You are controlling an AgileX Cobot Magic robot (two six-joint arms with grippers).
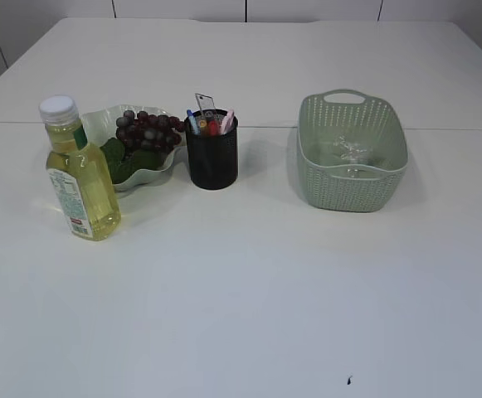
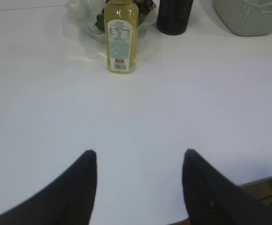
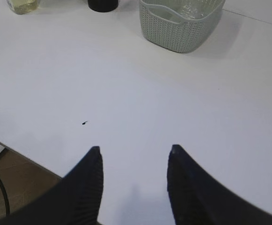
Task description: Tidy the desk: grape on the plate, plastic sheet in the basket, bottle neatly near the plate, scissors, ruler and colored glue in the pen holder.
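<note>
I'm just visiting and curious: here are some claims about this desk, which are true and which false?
1. The grapes lie on the plate. True.
2. The bottle lies on its side. False: it stands upright beside the plate.
3. The pen holder is empty. False: several items stick out of its top.
4. The left gripper holds nothing. True: open over bare table.
5. The basket stands left of the bottle. False: it stands right of the pen holder.

Grapes [image 1: 151, 129] lie on the plate [image 1: 99, 120], yellow bottle [image 1: 79, 178] upright beside it, pen holder [image 1: 212, 157] filled.
</note>
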